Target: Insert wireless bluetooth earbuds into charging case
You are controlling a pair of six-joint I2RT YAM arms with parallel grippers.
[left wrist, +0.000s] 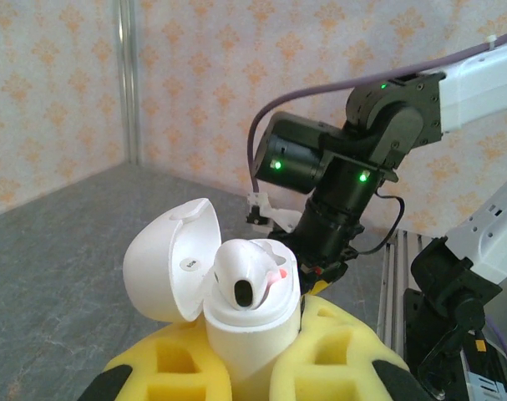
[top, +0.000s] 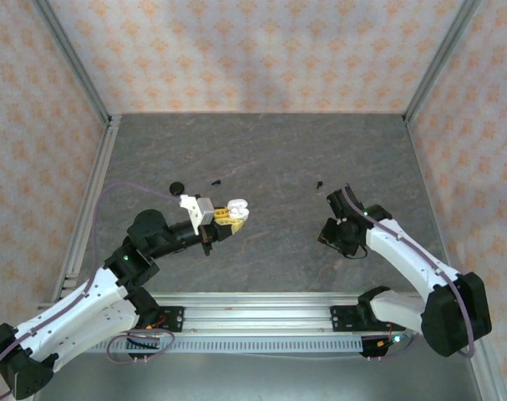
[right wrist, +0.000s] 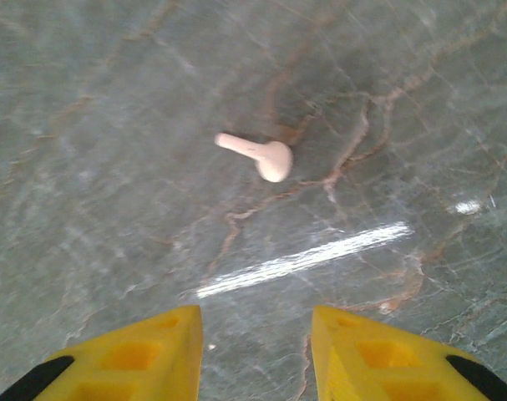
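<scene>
Left of centre in the overhead view, the left gripper (top: 228, 215) is clamped on a white case (top: 238, 207). Its wrist camera shows two yellow fingers (left wrist: 341, 355) at the bottom edge, pressed against the sides of the case's base (left wrist: 249, 330). The case stands upright and open, with its rounded lid (left wrist: 165, 263) tipped back to the left. One white earbud (left wrist: 245, 271) sits in the top of the base, its dark opening facing the camera. Behind it, in the upper right of that frame, is the right arm (left wrist: 353, 167), black with green lights.

Right of centre in the overhead view, the right gripper (top: 338, 230) points down at the grey table (top: 278, 142). Its wrist camera shows its fingers (right wrist: 362, 351) apart at the bottom edge, gripping nothing. A loose white earbud (right wrist: 260, 155) lies flat on the table above the gap, well clear of both fingers, stem pointing to the upper left.

Farther up the overhead frame, a black earbud (top: 215, 180) lies near a black disc (top: 177, 187). A second black earbud (top: 319, 184) lies just above the right gripper.
</scene>
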